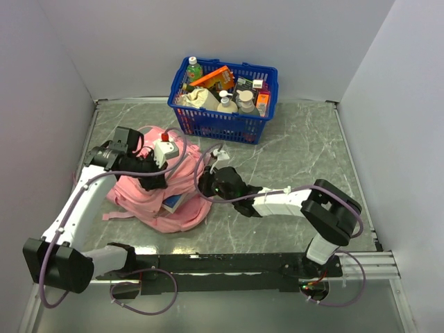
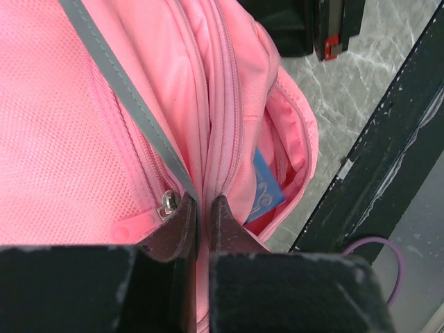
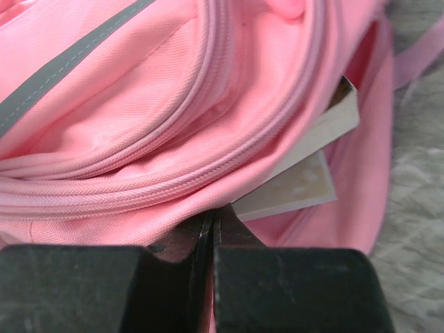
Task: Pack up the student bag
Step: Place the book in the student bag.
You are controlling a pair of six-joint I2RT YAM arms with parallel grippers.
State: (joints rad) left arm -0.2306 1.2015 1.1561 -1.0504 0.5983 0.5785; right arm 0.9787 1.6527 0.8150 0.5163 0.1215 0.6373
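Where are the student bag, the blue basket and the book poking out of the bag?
student bag (image 1: 182, 214): top external view, lower pink fabric.
blue basket (image 1: 218, 123): top external view, front wall.
book (image 3: 295, 189): right wrist view, pale cover.

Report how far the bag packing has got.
Done: a blue book and a white book sit inside the open bag. In hand: the left gripper pinches the bag's zip edge; the right gripper is shut against its rim. Left: the bag is unzipped, and the basket holds bottles, if those belong too.
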